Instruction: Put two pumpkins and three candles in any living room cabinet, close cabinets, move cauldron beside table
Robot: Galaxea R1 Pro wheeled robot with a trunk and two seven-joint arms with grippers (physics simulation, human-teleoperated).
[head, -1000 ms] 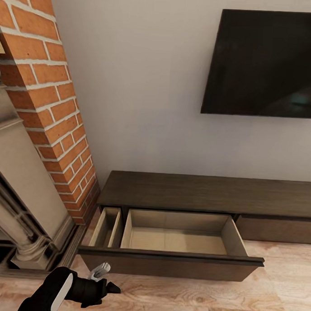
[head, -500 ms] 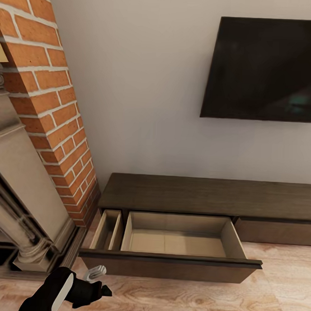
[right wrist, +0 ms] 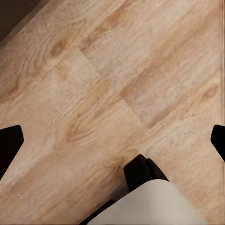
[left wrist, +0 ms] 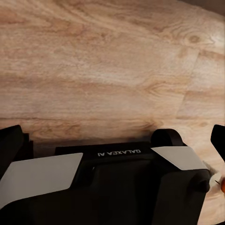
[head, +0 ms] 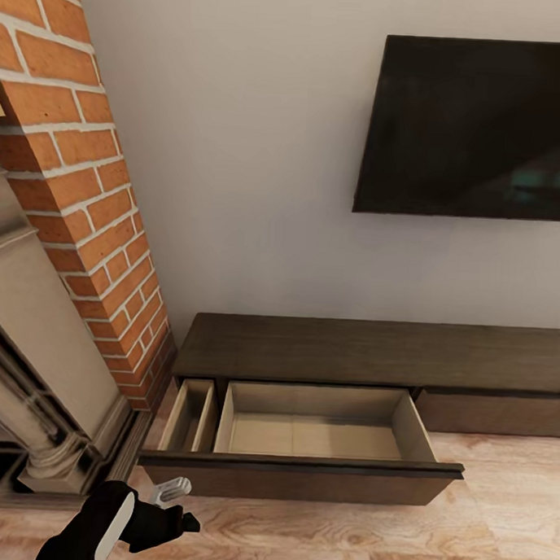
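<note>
Since a sec ago your whole head view has slid: TV [head: 474,125] and cabinet [head: 374,353] sit a bit further left and lower in frame, and the brick fireplace [head: 79,214] shows less, so that's the camera/base moving, not the furniture. The left gripper [head: 172,511] has barely moved at the frame's lower edge, near the drawer's [head: 304,477] front left corner but not touching it. Meaning for the task: you look to be backing off w/ the cabinet's drawer left open, both beige compartments bare as far as I can see, so none of the pumpkins or candles are stowed there yet and the drawer will need shutting later. No pumpkin, candle, cauldron or table in the head view; a sliver of orange at the left wrist view's edge is too small to call. Left gripper: wrist view shows its two black fingertips [left wrist: 218,140] wide apart over bare floor [left wrist: 112,70], so spread and holding nothing. Right gripper [right wrist: 112,140]: tips likewise set far apart at the frame sides, nothing btwn them but planks. Materials: cabinet is matte dark-brown wood, flat handle-less front, pale smooth liner inside; floor is light grainy plank w/ knots; brick is rough orange w/ pale mortar; TV a glossy black slab on a plain wall.
</note>
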